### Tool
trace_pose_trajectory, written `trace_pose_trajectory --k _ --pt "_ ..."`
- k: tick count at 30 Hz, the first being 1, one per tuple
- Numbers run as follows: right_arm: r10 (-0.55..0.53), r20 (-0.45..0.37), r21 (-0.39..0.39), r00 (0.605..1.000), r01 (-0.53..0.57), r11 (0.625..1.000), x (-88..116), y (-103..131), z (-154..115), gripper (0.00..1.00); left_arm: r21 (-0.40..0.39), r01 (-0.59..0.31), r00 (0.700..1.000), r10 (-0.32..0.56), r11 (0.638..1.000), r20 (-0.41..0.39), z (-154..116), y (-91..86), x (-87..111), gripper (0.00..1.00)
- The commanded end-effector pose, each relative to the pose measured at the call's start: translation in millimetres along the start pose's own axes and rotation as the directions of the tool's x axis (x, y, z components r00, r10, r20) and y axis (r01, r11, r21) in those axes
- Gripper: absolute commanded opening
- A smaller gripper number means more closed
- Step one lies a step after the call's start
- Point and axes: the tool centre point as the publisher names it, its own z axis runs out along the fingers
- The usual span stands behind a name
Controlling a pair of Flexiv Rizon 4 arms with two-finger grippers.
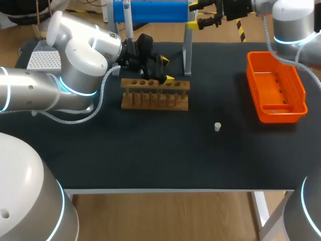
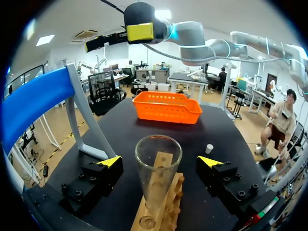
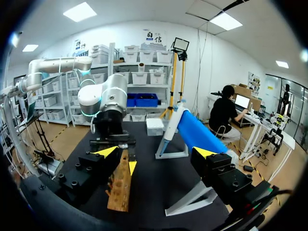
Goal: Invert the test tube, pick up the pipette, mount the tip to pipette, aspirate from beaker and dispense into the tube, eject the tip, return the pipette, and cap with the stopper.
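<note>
1. The clear glass test tube (image 2: 158, 168) stands mouth up in a hole of the pale wooden rack (image 1: 155, 95), toward the far edge of the black tabletop (image 1: 150, 160). Our left fingers (image 1: 167, 70) stand wide on either side of it, touching neither wall. We judge the inverting done.
2. Our right fingers (image 1: 194, 14), also wide and holding nothing, hang at the far edge just beside the blue bar of the pipette's grey stand (image 1: 186, 55). We take the pickup as the step in hand.
3. To do it well, we should close squarely across the pale pipette's body. We should then lift it off the cradle before swinging, so the pale shaft clears the upright. The left arm should rise straight up to spare the tube.
4. The small white stopper (image 1: 217, 126) sits near the tabletop's middle, well apart from the rack.
5. We find no beaker. A white perforated box (image 1: 42, 60) at the far left corner, half hidden behind our left arm, may hold tips; we cannot tell. The head view cuts off the pipette's seat.
</note>
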Motion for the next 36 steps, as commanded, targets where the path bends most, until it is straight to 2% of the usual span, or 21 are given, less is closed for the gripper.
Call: trace_pose_trajectory --k 1,6,11,17,19,36 --pt "0.008 0.046 0.018 0.999 -0.009 1.0 27.6 -2.0 -40.2 1.0 -0.001 0.0 1.0 0.0 1.0 -0.003 -0.3 0.0 -0.9 1.0" --pt "0.001 0.104 0.026 0.995 -0.004 1.0 53.3 -13.4 -79.0 1.0 -0.001 0.0 1.0 0.0 1.0 -0.003 -0.3 0.0 -0.9 1.0" --pt "0.029 0.216 0.049 0.976 -0.04 0.998 80.4 -34.7 -108.6 1.0 -0.001 0.0 1.0 0.0 1.0 -0.003 -0.3 0.0 -0.9 1.0" --pt "0.046 0.304 0.098 0.952 -0.08 0.992 113.8 -62.3 -125.1 1.0 -0.001 0.0 1.0 0.0 1.0 -0.003 -0.3 0.0 -0.9 1.0" --pt "0.073 0.304 0.104 0.95 -0.11 0.989 124.4 -70.3 -125.9 1.0 -0.001 0.0 1.0 0.0 1.0 -0.003 -0.3 0.0 -0.9 1.0" --pt "0.073 0.304 0.104 0.95 -0.11 0.989 124.4 -70.3 -125.9 1.0 -0.001 0.0 1.0 0.0 1.0 -0.003 -0.3 0.0 -0.9 1.0"
